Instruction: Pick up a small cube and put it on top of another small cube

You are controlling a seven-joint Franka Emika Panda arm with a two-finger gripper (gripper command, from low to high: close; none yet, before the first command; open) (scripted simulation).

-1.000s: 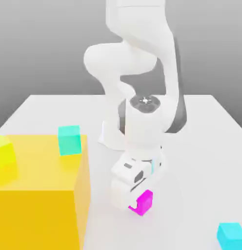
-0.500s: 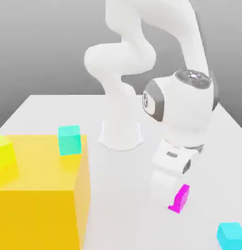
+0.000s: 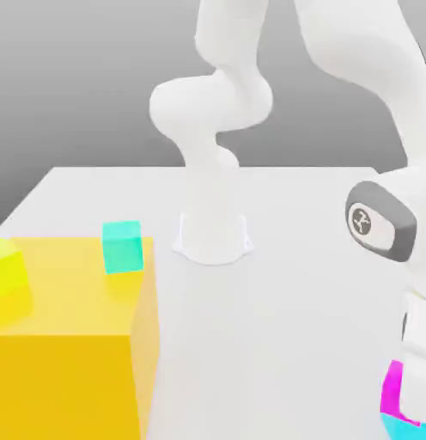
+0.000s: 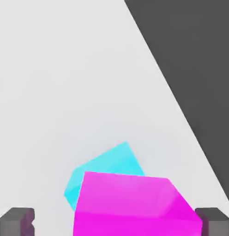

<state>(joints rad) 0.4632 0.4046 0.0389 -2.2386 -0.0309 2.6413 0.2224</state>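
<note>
One broad white worktop (image 3: 294, 292) carried your scene, with a big orange-yellow block (image 3: 70, 344) at the exterior view's left, topped by a turquoise cube (image 3: 123, 246) and a yellow cube (image 3: 9, 279). Your claw (image 4: 117, 221) stood open, its fingers (image 4: 15, 222) apart from the magenta cube (image 4: 135, 205), which sat on the cyan-blue cube (image 4: 107, 163).

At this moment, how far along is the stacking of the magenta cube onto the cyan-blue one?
Done: the magenta cube has been carried over and sits directly above the cyan-blue cube. In hand: the gripper stands open around it, fingertips clear of its sides. Left: pulling the hand away and confirming the stack holds.
</note>
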